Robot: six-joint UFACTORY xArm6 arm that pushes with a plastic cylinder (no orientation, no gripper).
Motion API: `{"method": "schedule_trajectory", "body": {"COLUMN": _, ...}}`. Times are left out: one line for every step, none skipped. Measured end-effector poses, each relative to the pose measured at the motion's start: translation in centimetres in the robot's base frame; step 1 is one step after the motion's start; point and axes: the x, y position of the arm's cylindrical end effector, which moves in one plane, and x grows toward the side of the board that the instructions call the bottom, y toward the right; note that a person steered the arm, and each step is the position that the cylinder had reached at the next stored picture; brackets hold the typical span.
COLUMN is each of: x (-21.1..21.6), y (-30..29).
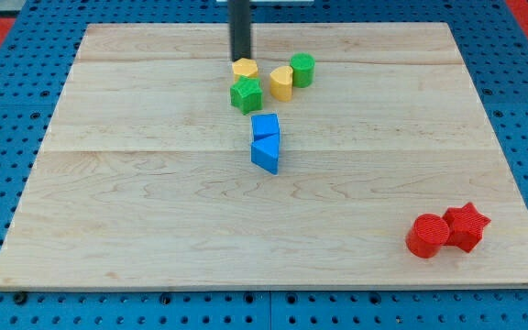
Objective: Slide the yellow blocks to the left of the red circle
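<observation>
My tip (pixel 241 59) stands at the top middle of the board, touching or just behind a yellow hexagon block (pixel 245 68). A second yellow block (pixel 281 82), rounded with a point, lies just to its right. The red circle (pixel 427 236) is far away at the bottom right, with a red star (pixel 467 225) touching its right side. Both yellow blocks are well to the upper left of the red circle.
A green star (pixel 246 93) sits just below the yellow hexagon. A green cylinder (pixel 302 70) touches the second yellow block's right side. A blue cube (pixel 265 126) and a blue triangle (pixel 266 154) lie together below. The wooden board (pixel 108 202) rests on a blue pegboard.
</observation>
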Motion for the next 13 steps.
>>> {"method": "schedule_trajectory", "body": {"x": 1.3, "y": -4.7}}
{"method": "schedule_trajectory", "body": {"x": 5.3, "y": 1.9}}
{"method": "schedule_trajectory", "body": {"x": 4.9, "y": 7.0}}
{"method": "schedule_trajectory", "body": {"x": 1.8, "y": 6.3}}
{"method": "schedule_trajectory", "body": {"x": -0.7, "y": 6.6}}
{"method": "schedule_trajectory", "body": {"x": 1.0, "y": 10.8}}
{"method": "schedule_trajectory", "body": {"x": 8.9, "y": 12.9}}
{"method": "schedule_trajectory", "body": {"x": 12.6, "y": 14.8}}
{"method": "schedule_trajectory", "body": {"x": 12.2, "y": 12.7}}
{"method": "schedule_trajectory", "body": {"x": 14.8, "y": 9.1}}
{"method": "schedule_trajectory", "body": {"x": 17.1, "y": 8.3}}
{"method": "schedule_trajectory", "body": {"x": 21.7, "y": 13.0}}
{"method": "schedule_trajectory", "body": {"x": 23.8, "y": 11.6}}
